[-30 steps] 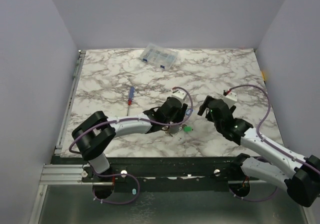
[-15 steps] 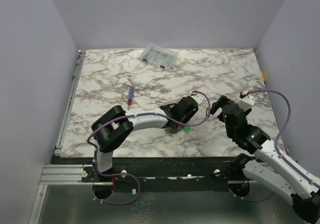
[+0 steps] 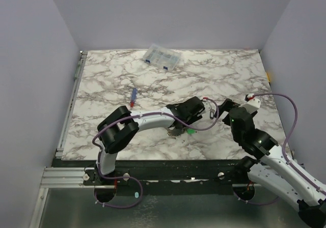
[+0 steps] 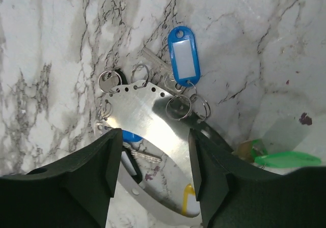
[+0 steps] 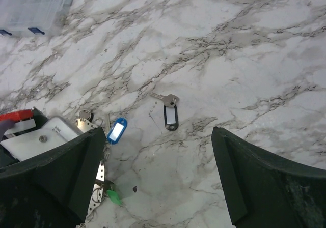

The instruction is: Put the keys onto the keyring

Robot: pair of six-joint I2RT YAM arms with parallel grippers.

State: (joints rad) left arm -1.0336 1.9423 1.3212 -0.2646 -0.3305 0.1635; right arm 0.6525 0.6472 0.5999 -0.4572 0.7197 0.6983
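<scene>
1. The keyring (image 4: 147,106) lies on the marble table (image 3: 229,75) near the front edge, in the middle of a small heap of keys. It sits right under the left gripper (image 4: 154,136), and its flat grey band fills the gap between the two fingers.
2. I cannot tell whether those fingers are pressing on the band or just standing either side of it.
3. Around the hoop I see a blue-tagged key (image 4: 183,55) just beyond it. A second blue tag (image 4: 131,136) shows at its near side, a yellow tag (image 4: 188,202) sits low against it, and a green tag (image 4: 288,159) lies off to one side.
4. Small split rings (image 4: 178,107) touch the band's edge. I cannot tell whether any of them are threaded through it.
5. In the last second the left wrist has rolled over to the right, while its fingers have stayed over the heap.
6. The green tag has not shifted, so I judge the hoop has not been lifted or dragged.
7. The right gripper (image 5: 158,131) has drawn back to the right. Its fingers are wide apart with nothing between them.
8. That retreat has uncovered a black-tagged key (image 5: 170,117), which lies alone and well apart from the heap. I think it is the obvious one to fetch next.
9. The screwdriver (image 3: 133,96) and the compartment box (image 3: 162,57) lie further back.
</scene>
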